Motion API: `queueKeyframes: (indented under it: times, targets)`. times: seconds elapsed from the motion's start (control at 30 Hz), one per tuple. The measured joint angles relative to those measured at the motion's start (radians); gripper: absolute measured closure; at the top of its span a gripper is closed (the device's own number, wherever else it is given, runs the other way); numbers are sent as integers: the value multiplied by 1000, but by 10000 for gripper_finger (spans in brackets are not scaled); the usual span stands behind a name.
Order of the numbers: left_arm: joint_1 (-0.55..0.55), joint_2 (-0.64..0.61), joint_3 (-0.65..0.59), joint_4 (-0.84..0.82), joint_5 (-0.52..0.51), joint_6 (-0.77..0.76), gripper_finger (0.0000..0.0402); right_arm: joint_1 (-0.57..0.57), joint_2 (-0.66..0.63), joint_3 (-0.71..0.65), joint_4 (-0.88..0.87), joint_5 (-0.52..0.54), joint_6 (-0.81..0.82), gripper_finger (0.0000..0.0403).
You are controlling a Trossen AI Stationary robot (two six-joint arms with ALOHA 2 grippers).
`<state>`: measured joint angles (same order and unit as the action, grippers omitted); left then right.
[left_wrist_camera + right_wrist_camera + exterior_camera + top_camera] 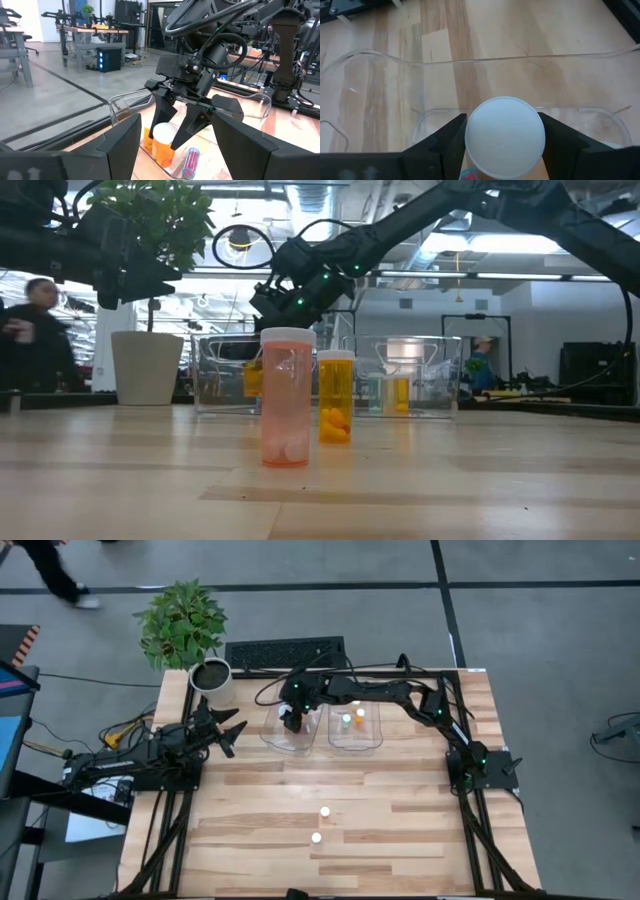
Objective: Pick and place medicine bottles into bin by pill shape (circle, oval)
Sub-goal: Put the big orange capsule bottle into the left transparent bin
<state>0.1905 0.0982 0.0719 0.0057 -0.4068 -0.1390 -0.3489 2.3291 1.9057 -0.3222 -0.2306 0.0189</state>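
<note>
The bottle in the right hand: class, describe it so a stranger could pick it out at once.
Find the two clear bins at the table's far side. Over the left bin, the right hand grips an orange bottle with a white cap, the only bottle being held.

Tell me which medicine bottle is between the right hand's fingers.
The orange white-capped bottle over the left clear bin, between the right hand fingers; the others stand free.

Two matte black jointed arms, looped black cables (small green lights glowing)
</note>
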Motion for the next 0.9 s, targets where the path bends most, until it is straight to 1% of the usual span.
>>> queueKeyframes:
  times: [0.27, 0.9]
  targets:
    - [0, 0, 0, 0, 0, 0, 161, 0, 0, 0, 1, -3, 0, 159]
    - [0, 0, 0, 0, 0, 0, 161, 2, 0, 0, 1, -7, -28, 158]
